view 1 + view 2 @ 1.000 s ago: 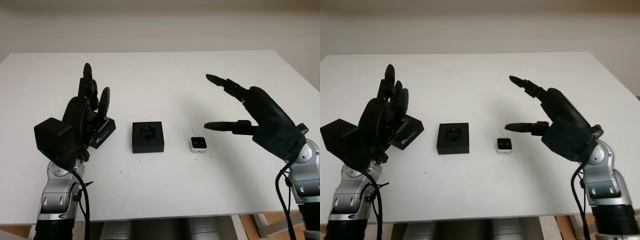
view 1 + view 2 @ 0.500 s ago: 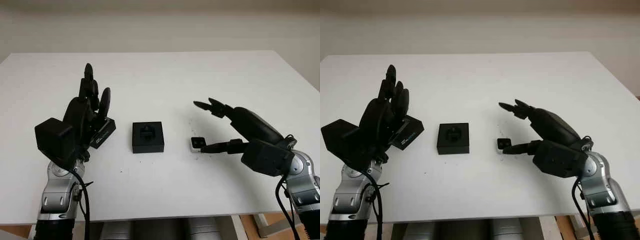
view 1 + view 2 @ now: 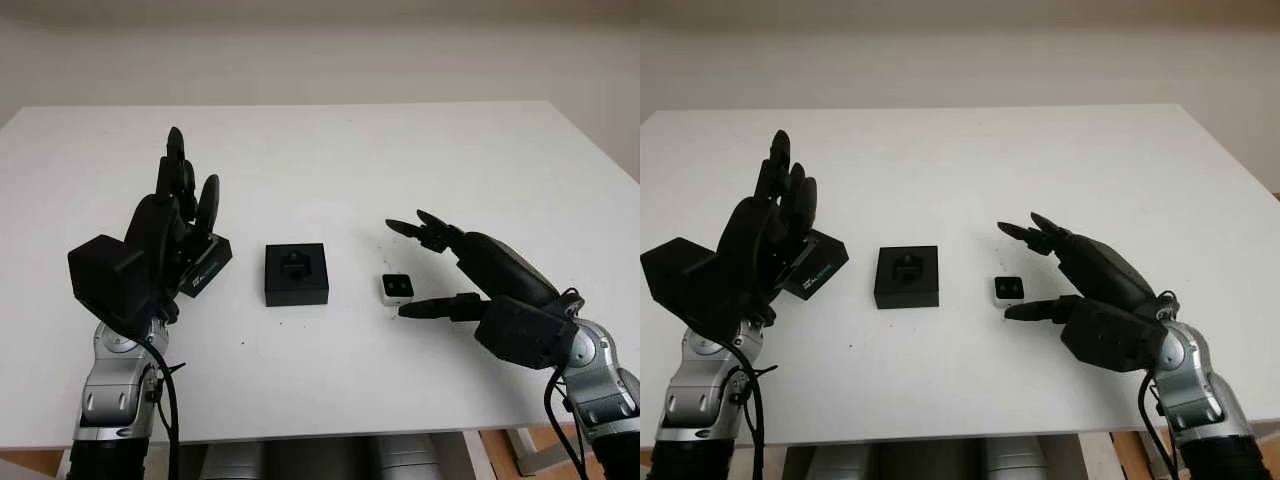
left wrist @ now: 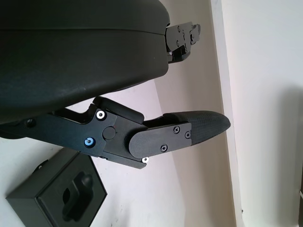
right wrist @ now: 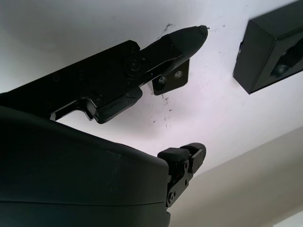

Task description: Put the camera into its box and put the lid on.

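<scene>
The camera [image 3: 397, 288], a small white square with a dark face, lies flat on the white table [image 3: 330, 150] right of centre. My right hand [image 3: 400, 265] is low over the table and open. Its upper fingers [image 3: 420, 228] are just behind the camera and its thumb [image 3: 430, 308] is in front of it, neither touching. In the right wrist view the camera [image 5: 171, 81] peeks out beside the thumb. The black box [image 3: 296, 273] stands open at the centre, its moulded insert showing. The black lid [image 3: 207, 266] lies left of it, partly hidden by my raised, open left hand [image 3: 188, 190].
The table's front edge [image 3: 330, 425] runs close below both arms. Bare tabletop stretches behind the box and camera up to the far edge. In the left wrist view the box [image 4: 61, 201] sits below my hand's fingers [image 4: 189, 132].
My right hand has dropped from a raised pose to table level around the camera. Half a second ago its thumb was against the camera; now it is slightly clear. The left hand has stayed put.
</scene>
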